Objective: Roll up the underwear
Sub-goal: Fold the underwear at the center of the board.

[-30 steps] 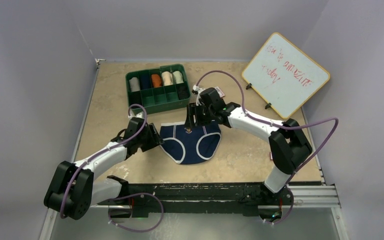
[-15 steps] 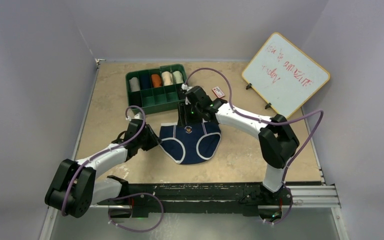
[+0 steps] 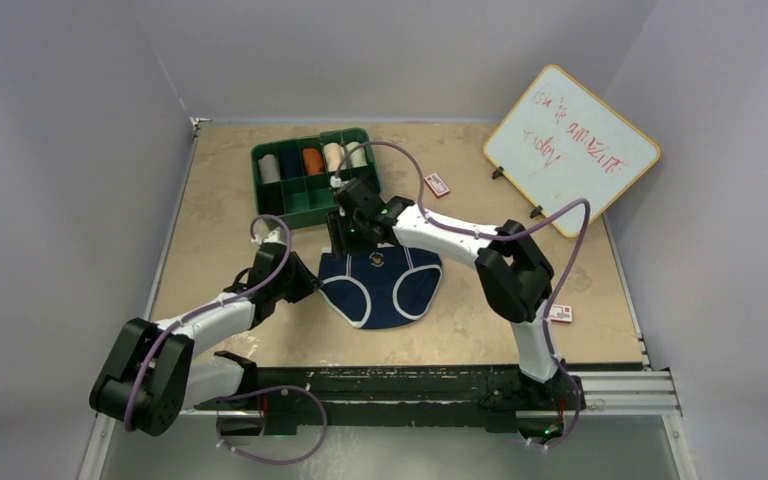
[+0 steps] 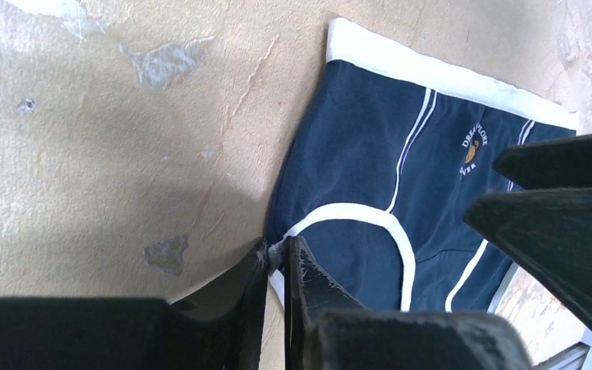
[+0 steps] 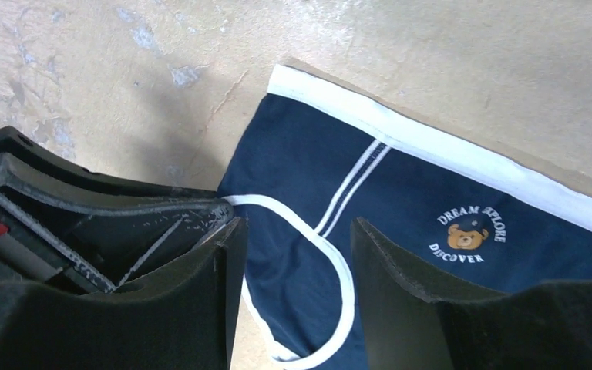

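The navy underwear (image 3: pixel 382 287) lies spread flat near the middle of the table (image 3: pixel 210 210), with the white waistband toward the far side and the crotch toward the arms. Its front faces up. White edging runs round both leg openings, and a small round bear badge (image 5: pixel 466 233) with lettering sits just below the waistband.

The left gripper (image 4: pixel 276 254) is at the garment's left edge. Its fingers are drawn almost together and pinch the white edging at the side of the left leg opening. The cloth at that point lies low against the table.

The right gripper (image 5: pixel 297 270) is above the left portion of the garment, close to the waistband corner. Its fingers are moderately apart and nothing is between them. The fingertips do not touch the cloth. The two grippers are close to each other, and each appears in the other's wrist view.

A green tray (image 3: pixel 310 196) stands just beyond the garment on the far left, with rolled cloths of several colours in its back row. The right arm crosses the tray's right end. A whiteboard (image 3: pixel 572 150) with red writing leans at the far right corner. One red-and-white card (image 3: pixel 437 184) lies to the right of the tray, and a second card (image 3: pixel 561 313) lies near the right edge.
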`<state>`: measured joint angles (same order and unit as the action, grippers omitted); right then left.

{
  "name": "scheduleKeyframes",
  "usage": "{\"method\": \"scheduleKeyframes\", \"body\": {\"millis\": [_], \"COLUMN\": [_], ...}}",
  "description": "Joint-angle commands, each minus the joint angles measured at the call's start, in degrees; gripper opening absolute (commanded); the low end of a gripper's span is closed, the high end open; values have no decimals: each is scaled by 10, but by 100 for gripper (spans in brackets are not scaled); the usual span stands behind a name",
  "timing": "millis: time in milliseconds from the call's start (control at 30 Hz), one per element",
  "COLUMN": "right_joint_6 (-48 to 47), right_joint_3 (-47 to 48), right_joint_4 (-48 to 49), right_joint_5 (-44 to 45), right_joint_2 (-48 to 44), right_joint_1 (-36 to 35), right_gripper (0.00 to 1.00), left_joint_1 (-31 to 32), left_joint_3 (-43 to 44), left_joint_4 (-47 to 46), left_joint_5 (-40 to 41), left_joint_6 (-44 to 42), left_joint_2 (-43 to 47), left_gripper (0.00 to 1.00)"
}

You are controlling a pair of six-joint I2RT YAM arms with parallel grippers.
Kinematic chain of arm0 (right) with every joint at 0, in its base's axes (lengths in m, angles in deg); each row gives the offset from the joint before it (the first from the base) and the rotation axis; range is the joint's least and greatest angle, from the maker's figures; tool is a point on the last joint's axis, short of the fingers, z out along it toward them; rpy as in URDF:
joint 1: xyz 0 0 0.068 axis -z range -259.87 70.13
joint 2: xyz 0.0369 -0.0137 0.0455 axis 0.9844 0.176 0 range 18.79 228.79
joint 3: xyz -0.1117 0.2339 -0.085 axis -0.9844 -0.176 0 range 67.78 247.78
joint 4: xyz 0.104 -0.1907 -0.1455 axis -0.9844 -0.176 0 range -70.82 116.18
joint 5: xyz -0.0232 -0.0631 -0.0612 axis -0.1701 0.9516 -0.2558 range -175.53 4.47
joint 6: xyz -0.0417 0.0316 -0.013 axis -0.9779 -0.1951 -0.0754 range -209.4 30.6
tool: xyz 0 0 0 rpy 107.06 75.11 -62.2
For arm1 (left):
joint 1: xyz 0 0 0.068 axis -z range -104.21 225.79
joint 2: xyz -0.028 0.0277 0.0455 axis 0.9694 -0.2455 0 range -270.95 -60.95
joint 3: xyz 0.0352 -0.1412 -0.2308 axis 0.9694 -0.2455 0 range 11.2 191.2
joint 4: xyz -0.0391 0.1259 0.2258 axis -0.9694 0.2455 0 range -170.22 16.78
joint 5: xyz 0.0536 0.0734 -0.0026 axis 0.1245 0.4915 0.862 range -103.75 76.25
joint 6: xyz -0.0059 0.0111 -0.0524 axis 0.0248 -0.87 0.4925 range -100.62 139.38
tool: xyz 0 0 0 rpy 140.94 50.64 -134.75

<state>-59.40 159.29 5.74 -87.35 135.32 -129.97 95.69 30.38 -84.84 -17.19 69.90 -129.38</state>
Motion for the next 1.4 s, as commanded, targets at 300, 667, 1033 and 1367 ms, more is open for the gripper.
{"method": "scheduleKeyframes", "body": {"millis": [300,667,1033,1367], "right_joint_6": [53,52,29,17], "right_joint_3": [127,241,295,341], "right_joint_4": [-26,-93,-122,-149], "right_joint_5": [107,176,191,206], "right_joint_2": [77,165,211,256], "right_joint_1": [-57,-77,-80,-79], "right_gripper": [49,45,44,40], "left_joint_1": [-4,-4,-4,-4], "left_joint_3": [-21,-22,-22,-22], "left_joint_4": [-9,-13,-17,-20], "left_joint_5": [-5,-9,-14,-19], "left_joint_6": [13,12,9,8], "left_joint_2": [35,34,34,36], "left_gripper": [2,0,0,0]}}
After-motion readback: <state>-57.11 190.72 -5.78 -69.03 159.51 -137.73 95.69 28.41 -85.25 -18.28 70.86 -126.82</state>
